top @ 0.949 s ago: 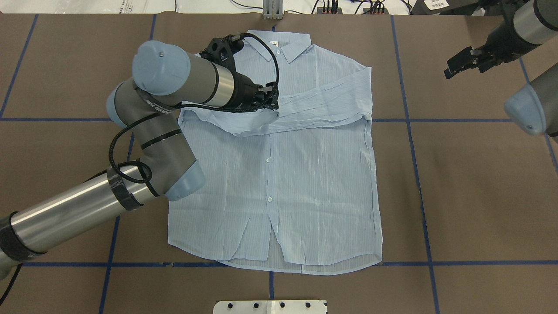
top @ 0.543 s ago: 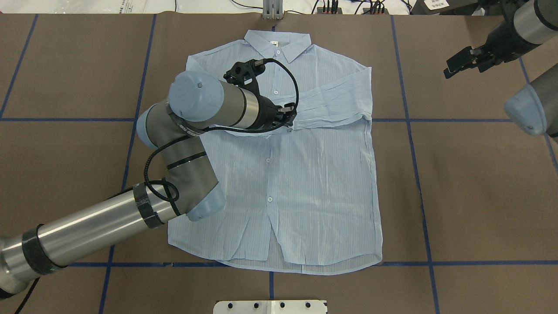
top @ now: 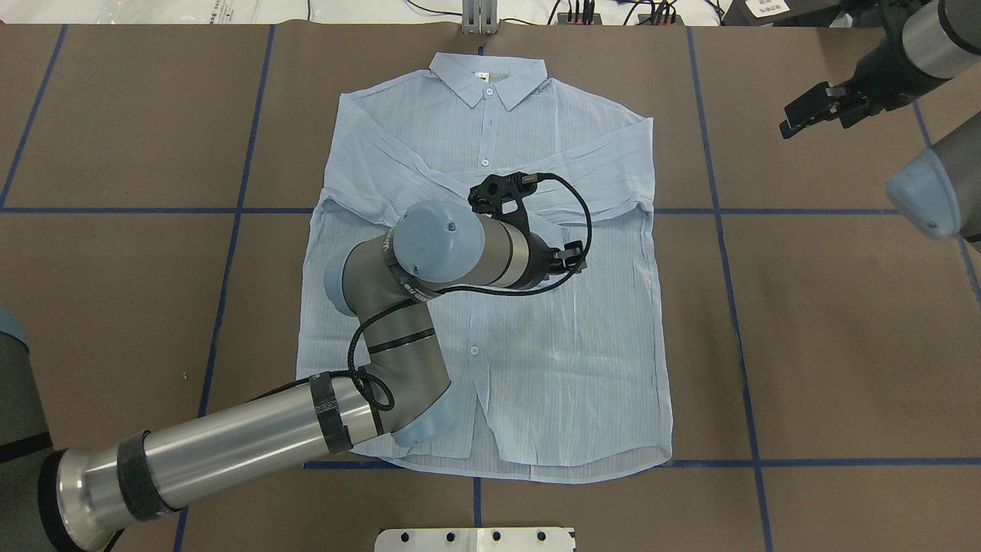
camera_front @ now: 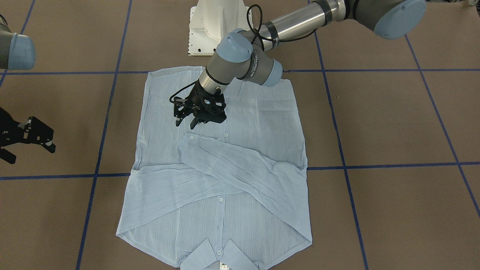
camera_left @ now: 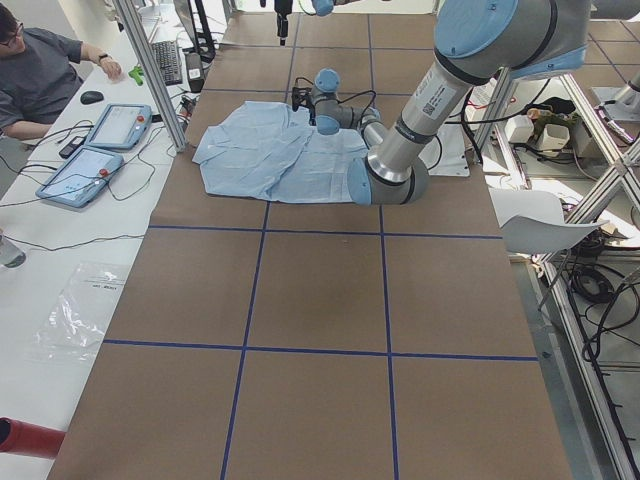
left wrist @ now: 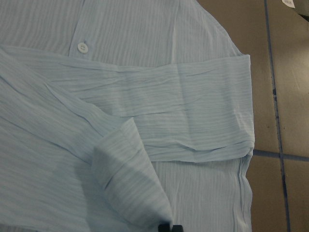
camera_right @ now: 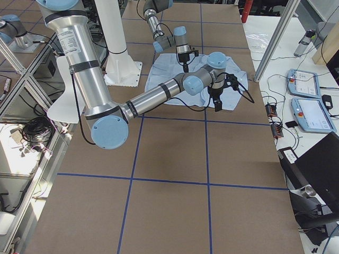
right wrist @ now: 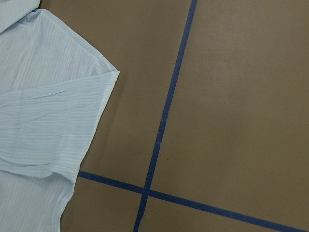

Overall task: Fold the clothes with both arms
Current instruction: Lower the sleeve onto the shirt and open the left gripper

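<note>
brown table (top: 843, 322), blue tape lines (top: 724, 253), seated person (camera_left: 40, 75)

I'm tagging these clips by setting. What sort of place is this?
Most likely a robotics lab or data-collection workcell: a table covered in brown paper with a blue tape grid, aluminium framing around it, and operator control tablets on a side bench where a person sits.

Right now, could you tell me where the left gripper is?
In the front-facing view the left gripper hangs over the middle of the shirt, just above the cuff of the sleeve folded across the chest.
</note>
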`<state>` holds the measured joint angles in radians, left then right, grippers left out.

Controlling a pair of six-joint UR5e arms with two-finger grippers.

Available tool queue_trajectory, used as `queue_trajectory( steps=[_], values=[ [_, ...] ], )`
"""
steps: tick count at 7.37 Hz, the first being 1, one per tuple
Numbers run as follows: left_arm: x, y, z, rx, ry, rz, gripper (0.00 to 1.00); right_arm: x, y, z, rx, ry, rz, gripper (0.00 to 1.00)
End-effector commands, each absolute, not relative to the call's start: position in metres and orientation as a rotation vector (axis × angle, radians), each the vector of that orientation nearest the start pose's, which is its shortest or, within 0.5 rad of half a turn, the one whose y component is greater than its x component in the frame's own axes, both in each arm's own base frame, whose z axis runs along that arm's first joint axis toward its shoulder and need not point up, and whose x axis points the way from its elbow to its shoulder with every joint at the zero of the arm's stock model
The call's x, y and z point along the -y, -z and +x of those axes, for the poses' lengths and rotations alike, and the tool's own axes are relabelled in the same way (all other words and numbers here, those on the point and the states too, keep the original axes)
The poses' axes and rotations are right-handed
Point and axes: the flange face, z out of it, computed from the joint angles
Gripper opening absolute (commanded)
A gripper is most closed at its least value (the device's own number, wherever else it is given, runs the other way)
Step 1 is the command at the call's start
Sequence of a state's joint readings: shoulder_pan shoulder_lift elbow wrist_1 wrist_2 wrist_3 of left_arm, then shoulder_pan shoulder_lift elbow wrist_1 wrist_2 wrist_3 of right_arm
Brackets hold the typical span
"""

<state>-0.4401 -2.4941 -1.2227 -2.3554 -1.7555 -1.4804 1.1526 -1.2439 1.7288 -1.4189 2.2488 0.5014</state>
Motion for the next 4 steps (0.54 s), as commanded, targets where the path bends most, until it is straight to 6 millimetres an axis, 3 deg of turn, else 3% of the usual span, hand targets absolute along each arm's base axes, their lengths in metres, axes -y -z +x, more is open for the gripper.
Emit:
queue_trajectory(
  steps=[1,3,4],
  values=[
    [0.430,-0.132,0.664,-1.332,0.115,0.198,1.00,0.581,-0.376,-0.189,0.874,0.091,0.241,1.00],
    [0.411,-0.162,0.629,-1.251,0.029,0.157,1.00,0.550,-0.354,-0.221,0.907,0.037,0.200,1.00],
    [0.397,-0.169,0.598,-1.176,-0.014,0.170,1.00,0.516,-0.347,-0.243,0.896,0.008,0.195,1.00]
  ],
)
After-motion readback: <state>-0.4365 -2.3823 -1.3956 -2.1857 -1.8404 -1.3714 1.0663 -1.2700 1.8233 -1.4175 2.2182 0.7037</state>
